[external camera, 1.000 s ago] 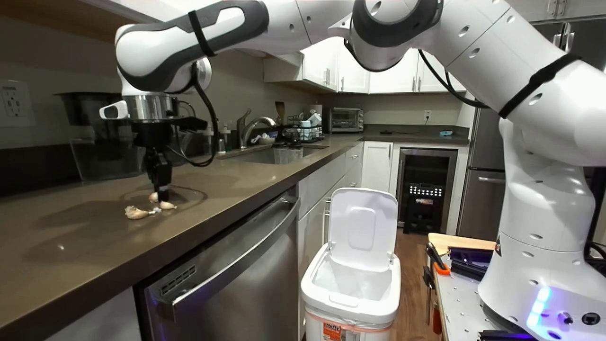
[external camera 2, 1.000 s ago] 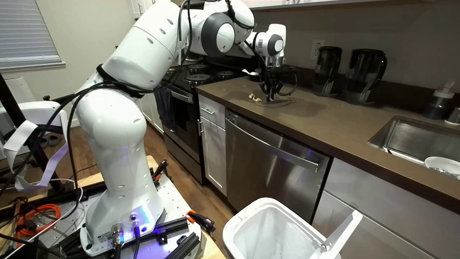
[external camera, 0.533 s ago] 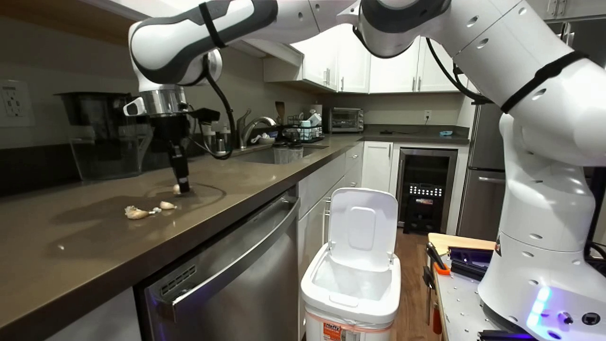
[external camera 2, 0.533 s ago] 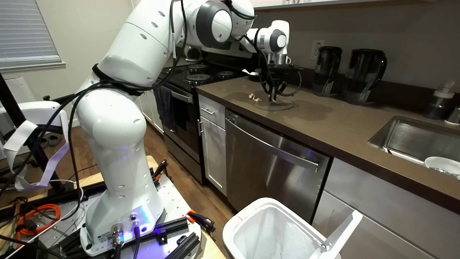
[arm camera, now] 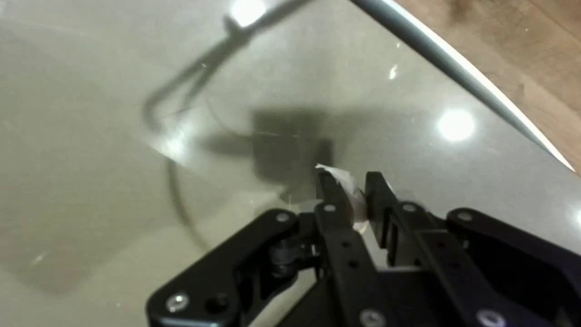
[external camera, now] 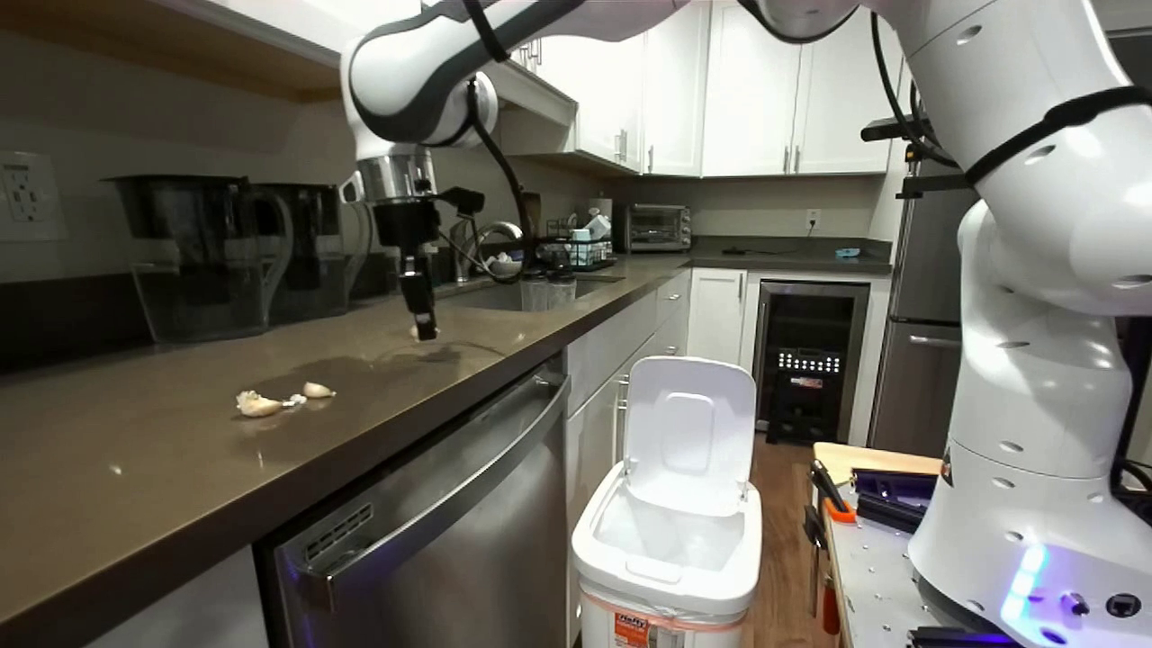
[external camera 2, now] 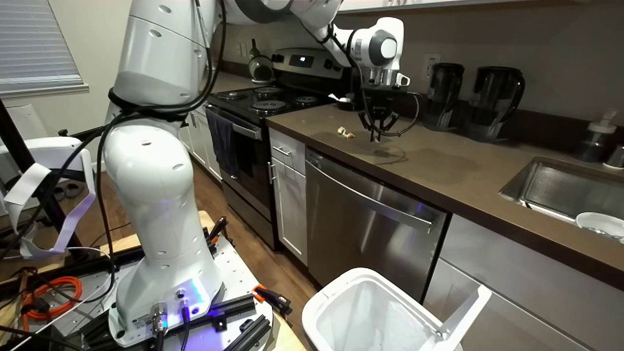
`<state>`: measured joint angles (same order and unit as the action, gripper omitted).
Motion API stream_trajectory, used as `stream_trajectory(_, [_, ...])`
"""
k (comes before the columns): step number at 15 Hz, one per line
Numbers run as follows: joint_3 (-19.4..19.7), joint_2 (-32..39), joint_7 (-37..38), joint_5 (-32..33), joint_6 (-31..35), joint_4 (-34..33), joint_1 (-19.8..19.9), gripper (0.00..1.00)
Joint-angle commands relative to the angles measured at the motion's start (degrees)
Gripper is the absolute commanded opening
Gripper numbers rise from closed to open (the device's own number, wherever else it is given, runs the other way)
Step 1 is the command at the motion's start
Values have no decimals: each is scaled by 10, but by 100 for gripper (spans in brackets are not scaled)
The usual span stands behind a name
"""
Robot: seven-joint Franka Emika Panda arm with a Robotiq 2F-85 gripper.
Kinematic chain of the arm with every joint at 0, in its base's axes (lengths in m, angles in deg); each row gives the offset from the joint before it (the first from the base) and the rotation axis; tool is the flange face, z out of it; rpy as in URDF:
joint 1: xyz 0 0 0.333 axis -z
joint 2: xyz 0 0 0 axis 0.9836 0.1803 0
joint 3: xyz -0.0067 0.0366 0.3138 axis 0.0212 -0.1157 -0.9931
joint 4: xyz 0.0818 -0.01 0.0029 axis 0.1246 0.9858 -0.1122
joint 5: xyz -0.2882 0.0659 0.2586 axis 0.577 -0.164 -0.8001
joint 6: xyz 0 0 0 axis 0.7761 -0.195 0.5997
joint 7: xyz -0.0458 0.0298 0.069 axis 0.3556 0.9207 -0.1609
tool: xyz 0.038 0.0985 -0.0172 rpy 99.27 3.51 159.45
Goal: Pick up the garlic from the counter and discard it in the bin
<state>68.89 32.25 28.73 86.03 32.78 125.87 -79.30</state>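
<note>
In an exterior view, l. to r.: table (external camera: 135, 477), dk. brown; on it, loose garlic (external camera: 257, 405), lumpy, long axis approx. l.–r.; nr. it, 1 clove (external camera: 317, 391), tapered end pointing r. Gripper (external camera: 424, 330) above table, jaws narrow on held garlic (arm camera: 359, 204); in wrist view long axis slants, papery tip to upper l. Bin (external camera: 663, 583), wht., lid (external camera: 690, 427) up.

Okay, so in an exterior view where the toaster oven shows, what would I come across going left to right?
Wall outlet → larger garlic piece → small garlic clove → end effector gripping another garlic piece → open white bin → robot's base.
</note>
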Motion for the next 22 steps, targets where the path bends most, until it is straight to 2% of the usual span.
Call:
stream_trajectory(1, [17,-93,53,-34,70,142,33,8])
stream_trajectory(7, [59,-203,96,-97,157,334,69,8])
stream_trajectory(11, [82,-287,132,-90,186,448,68,8])
stream_trajectory(17, [93,-379,226,-58,169,526,70,8])
stream_trajectory(22, [95,-404,303,-36,160,545,80,8])
